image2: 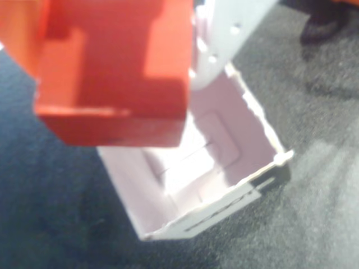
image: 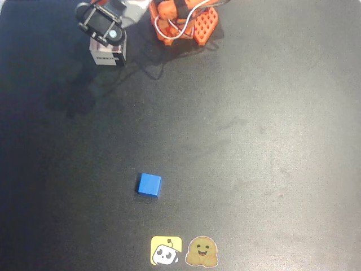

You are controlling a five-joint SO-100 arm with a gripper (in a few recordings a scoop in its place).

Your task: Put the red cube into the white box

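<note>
Wrist view, red cube (image2: 112, 73) in end effector (image2: 190, 61), above white box (image2: 224, 162)

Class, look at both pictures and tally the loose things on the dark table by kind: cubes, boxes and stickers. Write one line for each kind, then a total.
Cubes: 2, the red cube held over the box and the blue cube
Boxes: 1, the white box
Stickers: 2, a yellow sticker and a brown sticker
Total: 5

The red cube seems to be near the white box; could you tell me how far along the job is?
Done: the red cube is lifted off the table. In hand: the gripper holds it above the open white box. Left: releasing it inside. The blue cube lies untouched.
</note>
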